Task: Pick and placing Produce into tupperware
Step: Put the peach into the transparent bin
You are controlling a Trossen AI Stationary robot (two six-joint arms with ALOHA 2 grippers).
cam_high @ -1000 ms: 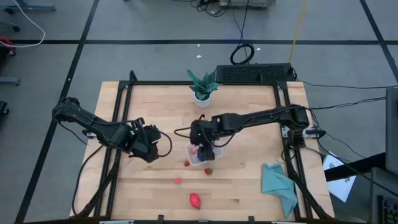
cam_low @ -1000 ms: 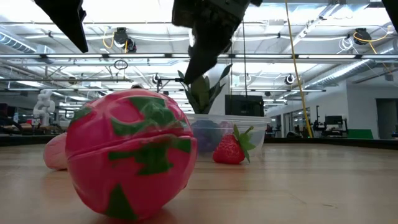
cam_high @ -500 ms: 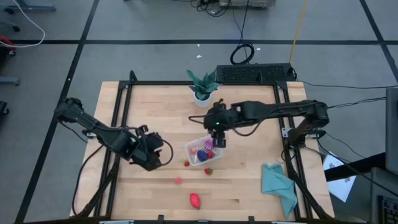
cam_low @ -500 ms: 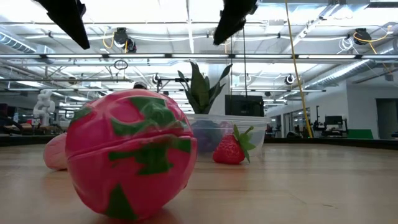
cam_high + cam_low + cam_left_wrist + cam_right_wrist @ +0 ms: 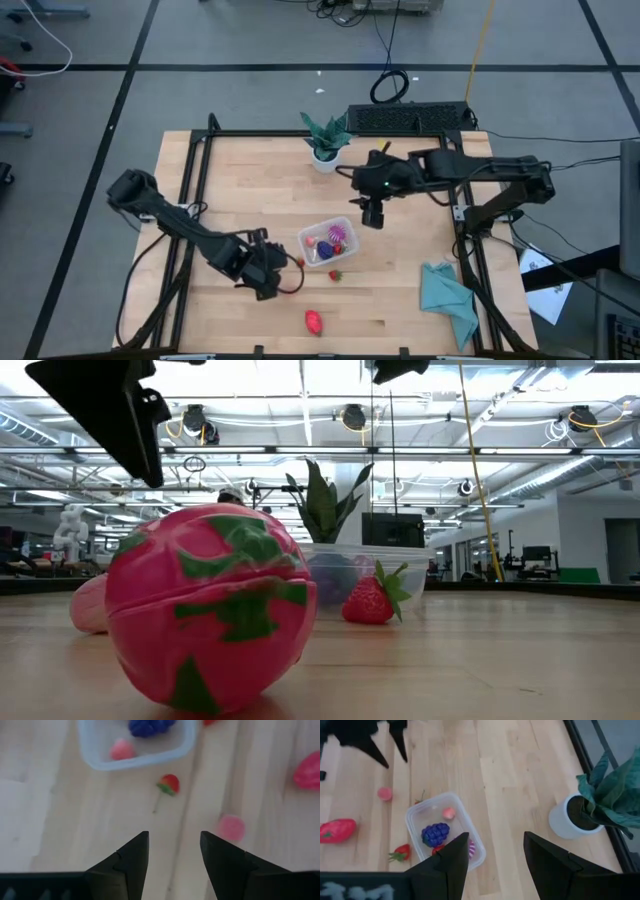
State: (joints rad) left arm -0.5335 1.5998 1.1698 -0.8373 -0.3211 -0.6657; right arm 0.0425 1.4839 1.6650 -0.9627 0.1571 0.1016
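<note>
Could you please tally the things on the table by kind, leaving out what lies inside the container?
Loose toy fruits: 4
Clear container: 1
Potted plant: 1
Teal cloth: 1
Total: 7

Around the tupperware (image 5: pixel 327 241) on the tabletop (image 5: pixel 240 190), which holds several pieces of produce (image 5: pixel 330 240), a strawberry (image 5: pixel 335 275) sits just before it, a large fruit (image 5: pixel 314 321) farther before, the potted plant (image 5: pixel 326 139) behind, the cloth (image 5: pixel 448 298) right, the left hand (image 5: pixel 287 283) front-left, and the right hand (image 5: pixel 371 219) just right-behind.
</note>
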